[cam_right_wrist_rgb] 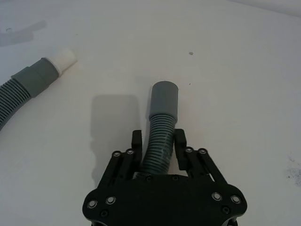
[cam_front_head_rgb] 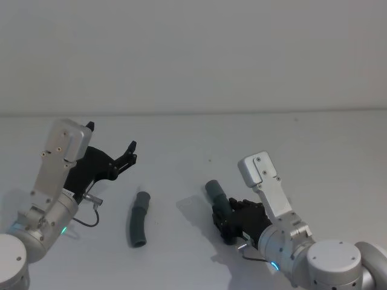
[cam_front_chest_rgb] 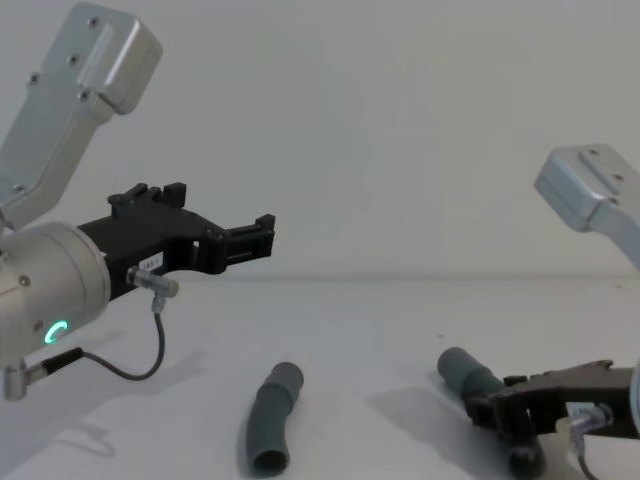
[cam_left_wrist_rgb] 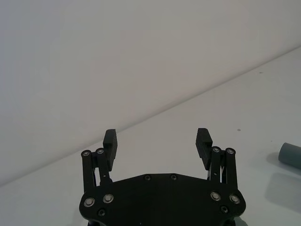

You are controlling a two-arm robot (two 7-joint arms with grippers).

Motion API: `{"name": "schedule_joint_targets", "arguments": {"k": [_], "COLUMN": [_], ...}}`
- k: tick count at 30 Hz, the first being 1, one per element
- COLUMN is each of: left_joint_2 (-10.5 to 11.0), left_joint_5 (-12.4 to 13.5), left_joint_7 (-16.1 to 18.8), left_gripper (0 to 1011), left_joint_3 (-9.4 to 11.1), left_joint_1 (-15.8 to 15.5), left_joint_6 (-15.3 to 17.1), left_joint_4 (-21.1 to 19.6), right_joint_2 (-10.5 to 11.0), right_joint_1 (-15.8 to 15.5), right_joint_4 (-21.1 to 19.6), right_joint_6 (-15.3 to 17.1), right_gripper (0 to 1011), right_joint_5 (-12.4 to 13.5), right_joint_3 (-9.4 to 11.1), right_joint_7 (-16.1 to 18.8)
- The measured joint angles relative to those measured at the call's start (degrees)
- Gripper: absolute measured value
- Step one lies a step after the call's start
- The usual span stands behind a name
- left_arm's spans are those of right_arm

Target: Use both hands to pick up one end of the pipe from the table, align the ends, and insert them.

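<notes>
Right end effector (cam_right_wrist_rgb: 157, 139) sits low on the right of the bench (cam_front_head_rgb: 302, 157), closing on the ribbed part of the socket piece (cam_right_wrist_rgb: 160, 129). The socket (cam_right_wrist_rgb: 164, 99) sticks out free beyond the fingertips and points far and a little to the left. Left end effector (cam_front_head_rgb: 112, 138) hangs released, with the jaws wide apart, above the left side of the bench. It holds nothing.

The free piece (cam_front_head_rgb: 139, 219) lies flat on the bench between the two arms, well apart from the socket piece. Its white tip (cam_right_wrist_rgb: 63, 59) is clear in the right wrist view.

I judge that the next step is the second pick-up. To do it well, the left end effector should come down over the free piece with the jaws across its length. It should close on the ribs just behind the cuff with the white tip, so the cuff is free to enter the socket. A grasp far from the cuff may let the soft hose bend and the tip droop. Before pushing, both cuffs should be on one line, at the same height.
</notes>
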Motion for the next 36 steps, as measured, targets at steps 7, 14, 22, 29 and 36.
{"name": "schedule_joint_targets", "arguments": {"k": [7,14,22,29,36], "left_joint_2": [0.0,0.0,0.0,0.0,0.0], "left_joint_5": [0.0,0.0,0.01,0.0,0.0], "left_joint_7": [0.0,0.0,0.0,0.0,0.0], "left_gripper": [1002,1001,1001,1002,1001], "left_joint_3": [0.0,0.0,0.0,0.0,0.0], "left_joint_1": [0.0,0.0,0.0,0.0,0.0], "left_joint_6": [0.0,0.0,0.0,0.0,0.0], "left_joint_4": [0.0,0.0,0.0,0.0,0.0], "right_joint_2": [0.0,0.0,0.0,0.0,0.0], "right_joint_1": [0.04,0.06,0.05,0.05,0.05], "right_joint_4": [0.05,0.09,0.12,0.12,0.12], "right_joint_6": [-0.06,-0.11,-0.13,-0.13,-0.13], "right_gripper": [232,200,200,194,194], "right_joint_5": [-0.05,-0.08,-0.08,-0.08,-0.08], "right_joint_3": [0.0,0.0,0.0,0.01,0.0], "right_joint_7": [0.0,0.0,-0.01,0.0,-0.01]}}
